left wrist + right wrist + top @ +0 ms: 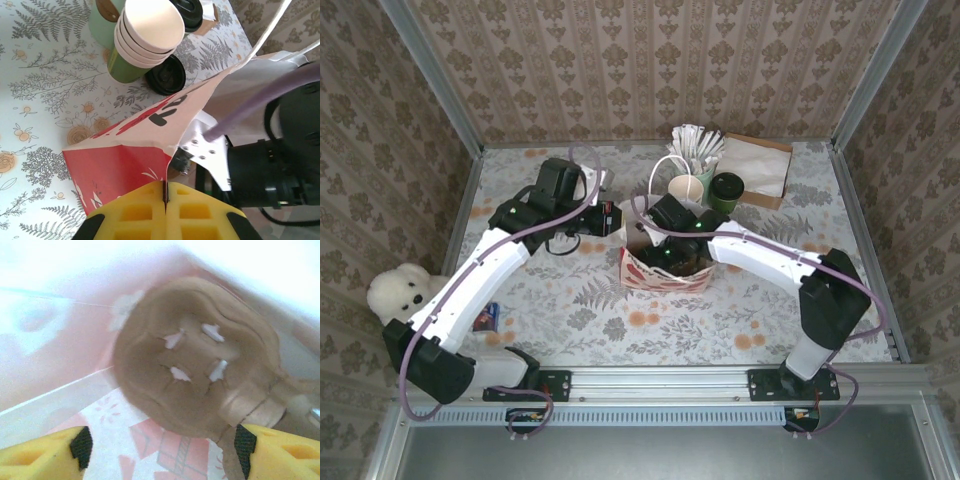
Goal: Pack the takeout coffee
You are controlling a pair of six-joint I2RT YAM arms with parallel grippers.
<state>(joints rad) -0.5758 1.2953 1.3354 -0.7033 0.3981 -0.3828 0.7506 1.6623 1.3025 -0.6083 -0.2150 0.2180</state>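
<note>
Risks snagging and tearing the paper bag [120, 165], rim pinched shut in left gripper [165, 200], when lifting wide-open right gripper [160, 450] off the pulp cup carrier [195, 360], with takeout coffee [726, 188] outside, behind the bag.

Your floral surface [570, 310] carries a red-and-white paper bag [665, 272] at its middle; behind it stand stacked white-and-green cups [140, 45], a loose black lid [166, 75], a lidded green cup [726, 190] and a brown box [760, 168].
</note>
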